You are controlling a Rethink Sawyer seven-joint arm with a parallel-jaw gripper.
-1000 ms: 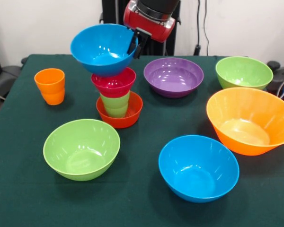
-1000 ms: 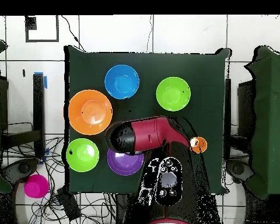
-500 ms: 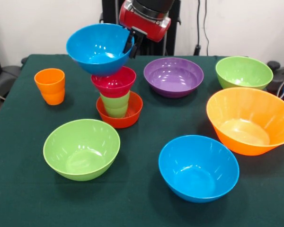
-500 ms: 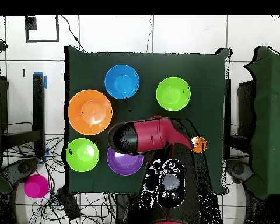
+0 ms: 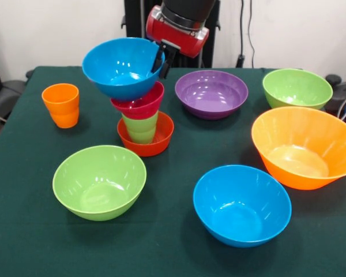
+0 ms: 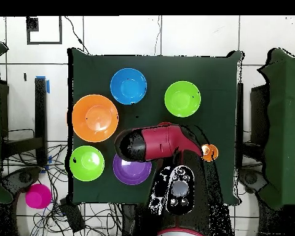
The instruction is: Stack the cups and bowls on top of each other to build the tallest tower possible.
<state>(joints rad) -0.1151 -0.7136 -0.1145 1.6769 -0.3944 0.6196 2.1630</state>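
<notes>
A blue bowl [image 5: 122, 66] hangs tilted over the tower [image 5: 142, 118], with my gripper [image 5: 160, 57] shut on its right rim. Its base sits in the pink bowl [image 5: 144, 104], which leans up to the right. Below that stand a light green cup [image 5: 140, 128] and a small red-orange bowl [image 5: 154, 144] at the base. An orange cup [image 5: 61, 105] stands apart to the left. In the overhead view the red arm [image 6: 159, 142] hides the tower and the held bowl; the orange cup [image 6: 209, 152] shows beside it.
On the green cloth sit a lime green bowl [image 5: 99, 182], a second blue bowl [image 5: 242, 205], a very large orange bowl [image 5: 303, 147], a purple bowl [image 5: 211, 93] and another lime green bowl [image 5: 297, 88]. Black equipment flanks the table [image 6: 224, 80].
The held blue bowl has come down and pressed into the pink bowl, which now sits tilted instead of level. The other bowls and the orange cup have not moved.
</notes>
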